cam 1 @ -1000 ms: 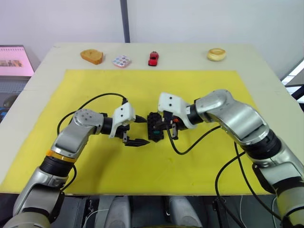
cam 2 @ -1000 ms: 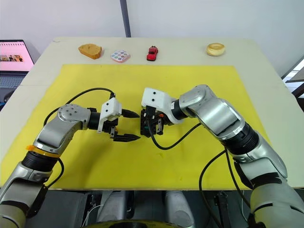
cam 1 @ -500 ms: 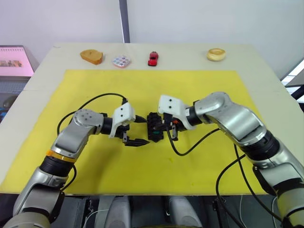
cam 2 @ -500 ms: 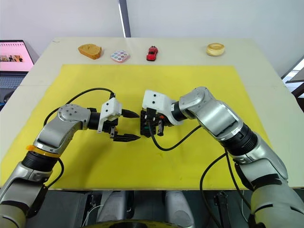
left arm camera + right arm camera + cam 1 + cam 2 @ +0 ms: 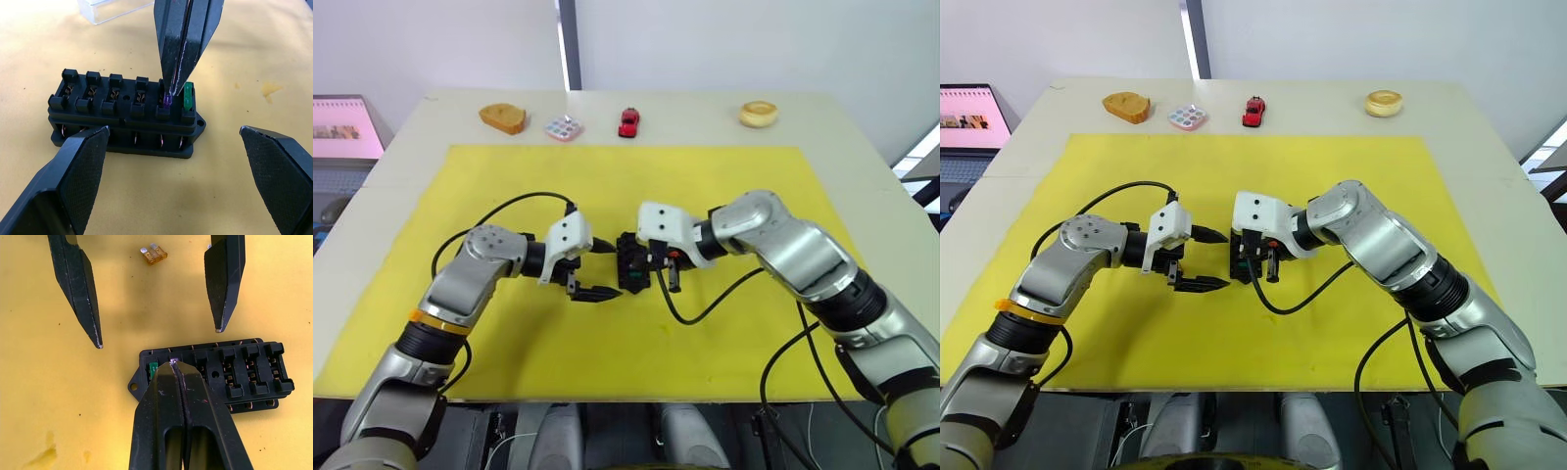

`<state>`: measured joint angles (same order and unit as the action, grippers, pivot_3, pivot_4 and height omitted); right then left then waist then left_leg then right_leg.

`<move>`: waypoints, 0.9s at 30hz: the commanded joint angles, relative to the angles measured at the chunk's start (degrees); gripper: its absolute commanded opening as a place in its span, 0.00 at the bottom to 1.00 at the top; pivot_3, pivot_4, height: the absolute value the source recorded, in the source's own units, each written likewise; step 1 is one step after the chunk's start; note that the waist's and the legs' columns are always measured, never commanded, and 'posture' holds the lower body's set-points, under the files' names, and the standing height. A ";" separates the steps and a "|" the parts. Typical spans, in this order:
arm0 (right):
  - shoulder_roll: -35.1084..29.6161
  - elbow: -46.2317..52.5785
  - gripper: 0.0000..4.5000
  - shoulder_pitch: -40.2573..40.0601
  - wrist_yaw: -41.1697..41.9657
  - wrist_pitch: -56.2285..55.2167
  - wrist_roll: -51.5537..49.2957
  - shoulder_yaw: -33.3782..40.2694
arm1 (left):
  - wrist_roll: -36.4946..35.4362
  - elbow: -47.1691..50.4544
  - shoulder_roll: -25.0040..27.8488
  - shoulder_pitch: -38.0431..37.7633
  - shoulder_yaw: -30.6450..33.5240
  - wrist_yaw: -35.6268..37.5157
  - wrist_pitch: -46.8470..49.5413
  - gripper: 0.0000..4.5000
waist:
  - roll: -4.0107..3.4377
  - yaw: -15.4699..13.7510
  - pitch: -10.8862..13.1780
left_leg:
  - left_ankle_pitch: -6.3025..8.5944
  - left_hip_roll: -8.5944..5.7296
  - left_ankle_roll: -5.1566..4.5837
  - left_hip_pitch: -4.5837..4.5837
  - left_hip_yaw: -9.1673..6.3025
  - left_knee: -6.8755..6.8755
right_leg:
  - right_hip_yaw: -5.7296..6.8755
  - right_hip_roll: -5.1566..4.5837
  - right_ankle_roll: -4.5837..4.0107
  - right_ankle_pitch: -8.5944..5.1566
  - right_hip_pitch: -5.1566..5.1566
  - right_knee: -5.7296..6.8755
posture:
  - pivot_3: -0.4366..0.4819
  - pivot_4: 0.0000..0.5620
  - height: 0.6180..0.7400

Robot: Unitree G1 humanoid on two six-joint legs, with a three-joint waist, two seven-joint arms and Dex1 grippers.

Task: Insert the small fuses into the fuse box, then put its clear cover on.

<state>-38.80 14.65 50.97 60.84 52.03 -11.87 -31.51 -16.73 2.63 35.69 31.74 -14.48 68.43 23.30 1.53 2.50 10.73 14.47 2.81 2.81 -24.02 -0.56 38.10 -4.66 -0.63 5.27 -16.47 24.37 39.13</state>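
Note:
The black fuse box (image 5: 127, 115) lies on the yellow mat (image 5: 705, 196) between my two grippers. A green fuse (image 5: 188, 95) stands in its end slot. My right gripper (image 5: 168, 98) is shut on a purple fuse (image 5: 167, 102), its tip down at the slot beside the green one. My left gripper (image 5: 614, 268) is open, with a finger on each side of the box's near end and not touching it. The clear cover (image 5: 115, 7) lies on the mat just beyond the box. An amber fuse (image 5: 154, 254) lies loose on the mat behind the left gripper's fingers (image 5: 80, 293).
Along the table's far edge stand a piece of toast (image 5: 502, 117), a pastel-dotted white tile (image 5: 564, 127), a red toy car (image 5: 628, 121) and a bagel (image 5: 759, 113). A lit screen (image 5: 342, 125) is off the table's left side. Black cables loop from both wrists over the mat.
My right gripper has come down a little over the fuse box. The left arm and the box have stayed where they were.

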 commanded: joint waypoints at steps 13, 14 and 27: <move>-2.29 -5.51 0.00 -3.07 0.45 -1.23 6.17 -4.87 | 0.16 0.99 -0.11 0.57 0.67 -0.08 -0.93 1.00 | 0.02 0.01 -0.03 | 0.01 0.00 -0.01 0.76 0.01 -0.07 | 0.00 -0.01 0.00 -0.03 -0.83 -0.16 | 0.48 0.27 1.00; -2.27 -5.57 0.00 -3.22 0.53 -1.38 6.29 -4.86 | 0.21 0.88 -0.13 0.63 0.64 -0.04 -1.02 1.00 | 0.02 0.01 -0.04 | 0.01 0.00 -0.01 0.76 0.01 -0.07 | 0.00 -0.01 0.00 -0.03 -0.84 -0.16 | 0.48 0.27 1.00; 0.92 -2.83 0.00 -2.56 2.94 2.84 -2.21 5.24 | 0.45 0.66 -0.36 0.91 0.77 0.07 -1.08 1.00 | 0.02 -0.04 -0.05 | 0.01 0.00 -0.01 0.75 0.00 -0.07 | 0.00 -0.01 0.00 -0.03 -0.85 -0.17 | 0.48 0.27 1.00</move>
<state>-37.87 12.02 48.95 63.41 52.57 -12.37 -27.97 -16.23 2.35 35.47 31.78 -14.47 68.51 23.16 1.55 2.46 10.68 14.48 2.81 2.80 -23.30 -0.56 38.03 -4.66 -0.64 5.28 -16.50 23.55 38.96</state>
